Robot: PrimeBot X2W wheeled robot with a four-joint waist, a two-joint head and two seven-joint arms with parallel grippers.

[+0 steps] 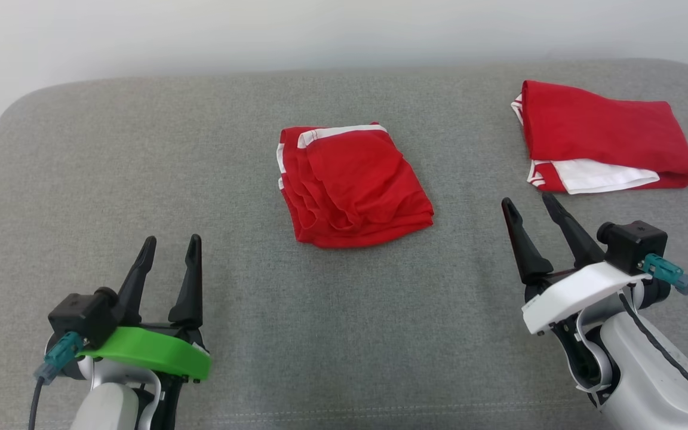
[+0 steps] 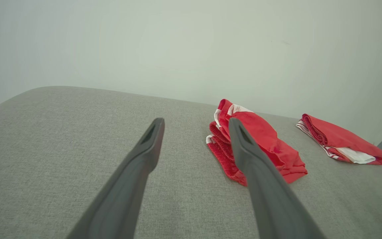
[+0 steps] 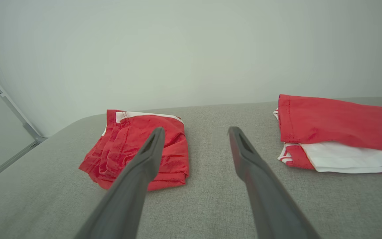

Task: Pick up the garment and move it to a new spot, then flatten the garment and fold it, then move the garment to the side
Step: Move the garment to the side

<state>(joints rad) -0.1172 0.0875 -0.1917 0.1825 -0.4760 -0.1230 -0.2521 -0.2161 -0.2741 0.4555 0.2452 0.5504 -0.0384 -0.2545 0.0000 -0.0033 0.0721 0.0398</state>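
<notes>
Folds and creases mark the red garment [image 1: 353,185], a rumpled, roughly square bundle with white banding along its far and left edges. In the head view it lies at the centre of the grey cushioned surface [image 1: 141,149]. A second red garment [image 1: 607,140], flatter and with a white layer showing at its near edge, lies at 2 o'clock, well apart from the first.

The left gripper [image 1: 172,239] sits at 7 o'clock and the right gripper [image 1: 527,200] at 4 o'clock. Both spread their 2 dark fingers wide and hold nothing. Neither touches cloth, though the right gripper's tips come near the second red garment's near edge.

In the left wrist view the red garment [image 2: 277,146] lies at 4 o'clock, partly behind 1 finger. Its stacked layers and a textured red edge with white trim show side-on, a depth the head view flattens.

The right wrist view puts the red garment [image 3: 118,149] at 8 o'clock, overlapped by 1 finger. Here a fine mesh weave and stitched seams show where the head view gives plain red. The same view takes in a metal rail [image 3: 8,109] at 9 o'clock, set against the pale wall [image 3: 191,39].
</notes>
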